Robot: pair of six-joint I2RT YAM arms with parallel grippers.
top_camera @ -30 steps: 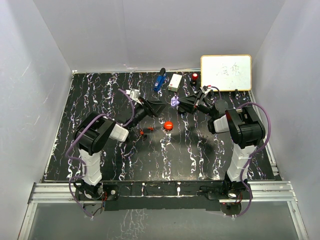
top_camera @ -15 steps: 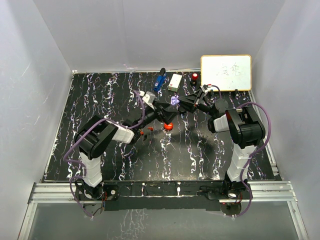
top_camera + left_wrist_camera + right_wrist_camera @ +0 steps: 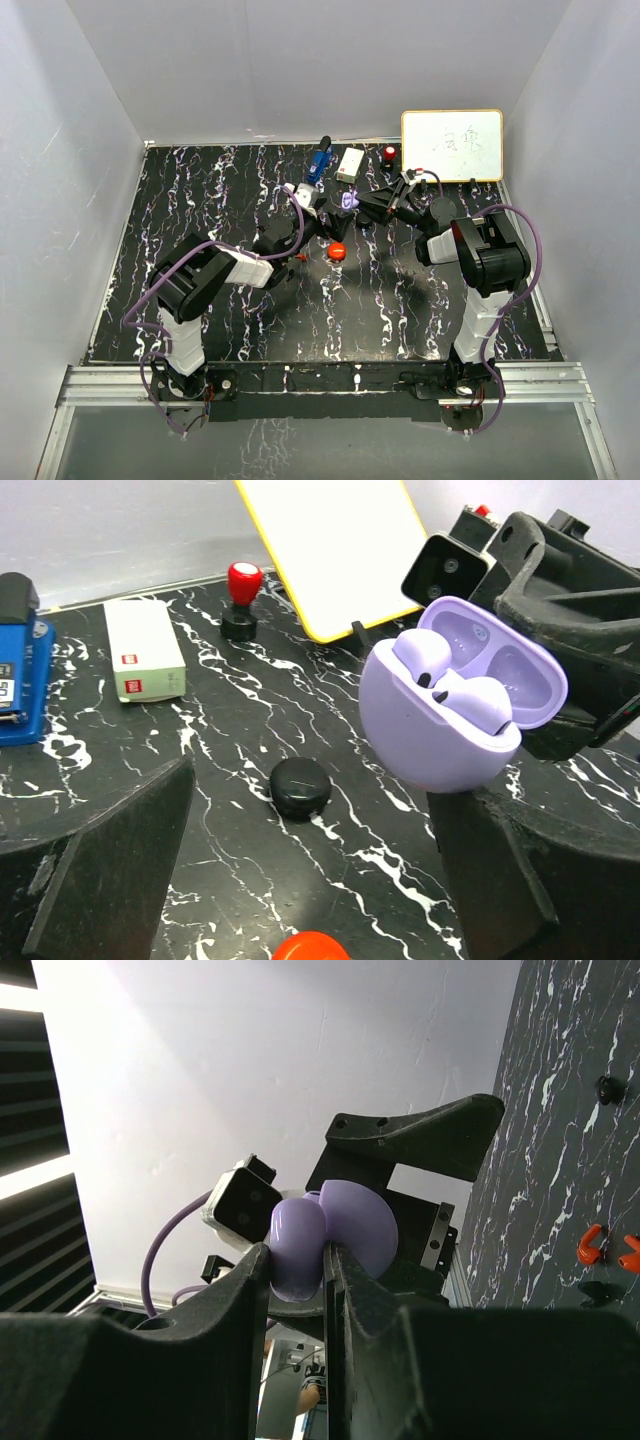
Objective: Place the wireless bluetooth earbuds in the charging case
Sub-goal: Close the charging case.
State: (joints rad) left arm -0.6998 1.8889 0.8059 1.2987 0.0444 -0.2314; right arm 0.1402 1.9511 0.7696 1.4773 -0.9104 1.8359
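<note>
A lilac charging case (image 3: 440,742) hangs above the table with its lid open, and my right gripper (image 3: 300,1260) is shut on its lid. Two lilac earbuds (image 3: 420,652) (image 3: 482,702) sit in its wells. In the top view the case (image 3: 348,201) is at mid-table, between the two arms. My left gripper (image 3: 310,880) is open wide just short of the case, which shows over its right finger (image 3: 520,870). Nothing is between the left fingers. In the top view the left gripper (image 3: 325,222) reaches up beside the case.
Below the left gripper lie a red puck (image 3: 310,947) and a black puck (image 3: 300,786). Tiny red pieces (image 3: 590,1243) and dark ones (image 3: 607,1088) lie on the table. At the back stand a whiteboard (image 3: 452,145), a red-topped stamp (image 3: 389,154), a white box (image 3: 350,164) and a blue item (image 3: 319,160).
The left arm has stretched forward and right, up to the case, and its jaws have opened wide. The right arm has held still with the case.
</note>
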